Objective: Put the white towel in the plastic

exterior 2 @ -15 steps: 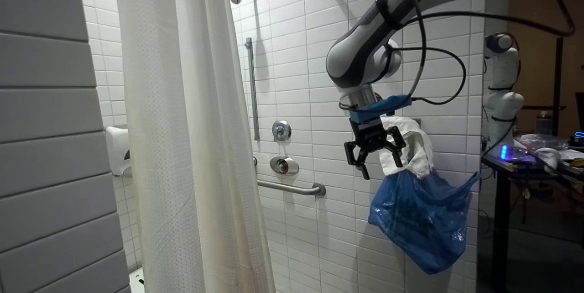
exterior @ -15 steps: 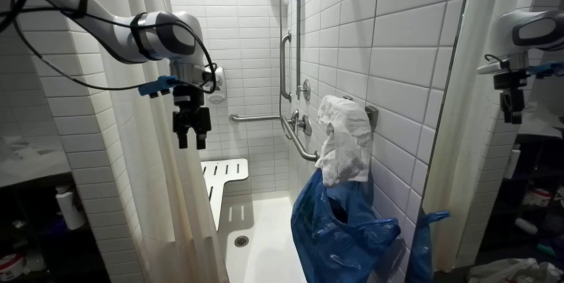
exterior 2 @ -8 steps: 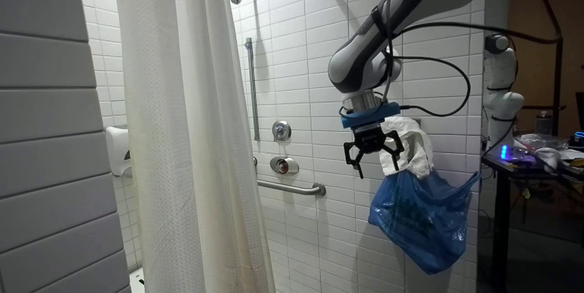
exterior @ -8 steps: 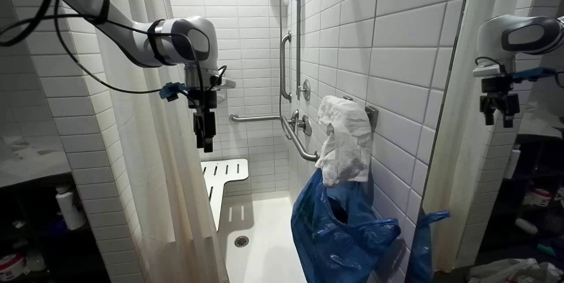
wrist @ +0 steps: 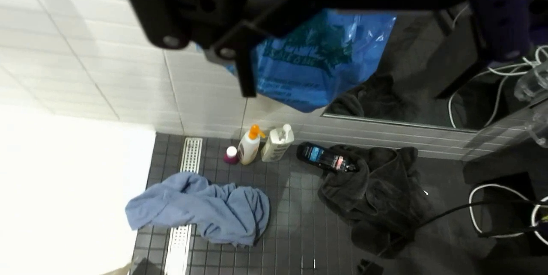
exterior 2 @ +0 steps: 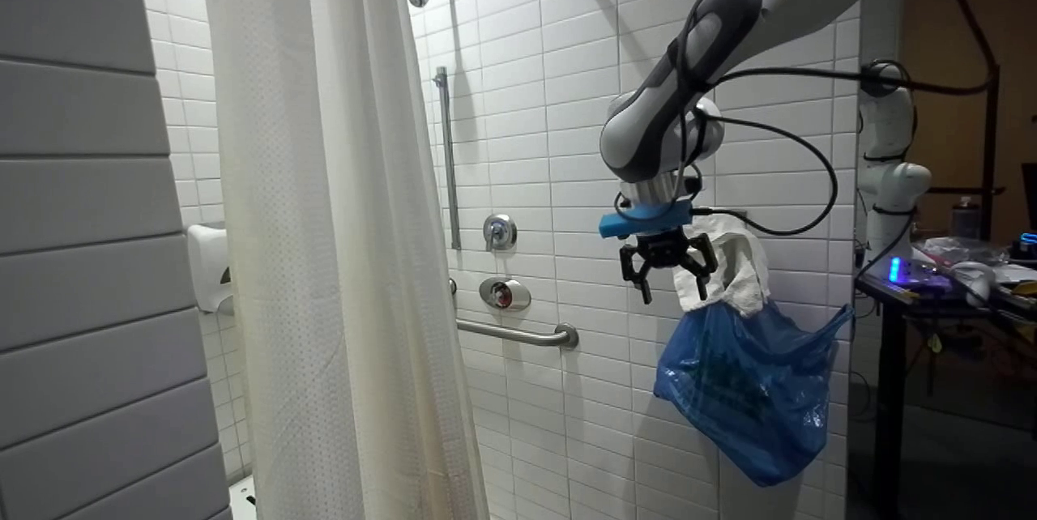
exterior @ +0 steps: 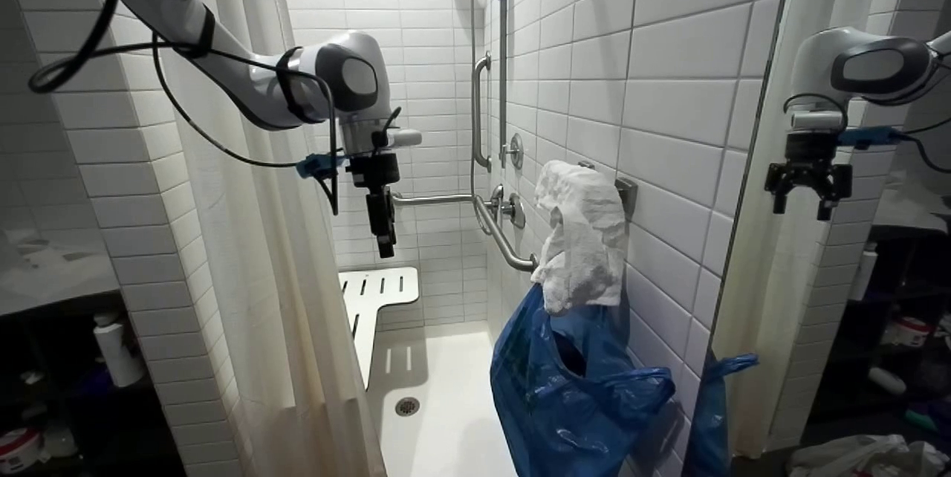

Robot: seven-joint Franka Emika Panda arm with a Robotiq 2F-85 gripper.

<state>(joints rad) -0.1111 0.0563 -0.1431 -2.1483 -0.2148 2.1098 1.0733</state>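
Note:
The white towel (exterior: pixel 583 235) hangs on a wall fixture; it shows in both exterior views, partly behind my gripper in an exterior view (exterior 2: pixel 733 265). The blue plastic bag (exterior: pixel 572 395) hangs below the towel against the tiled wall, its mouth partly gaping. It also shows in an exterior view (exterior 2: pixel 753 390) and in the wrist view (wrist: pixel 308 65), partly behind the fingers. My gripper (exterior 2: pixel 674 293) is open and empty, pointing down. In an exterior view the gripper (exterior: pixel 385 248) is edge-on, apart from the towel, to its left. The towel is out of the wrist view.
A grab bar (exterior: pixel 509 247) is on the wall beside the towel. A shower curtain (exterior: pixel 275 276) hangs near the arm. A white shower seat (exterior: pixel 379 287) is below. On the floor lie a blue cloth (wrist: pixel 205 210), a dark cloth (wrist: pixel 376 193) and several bottles (wrist: pixel 248 146).
In an exterior view the arm and gripper have moved right, closer to the towel, and the gripper has turned about its vertical axis. The fingers stay open. Towel and bag have not moved.

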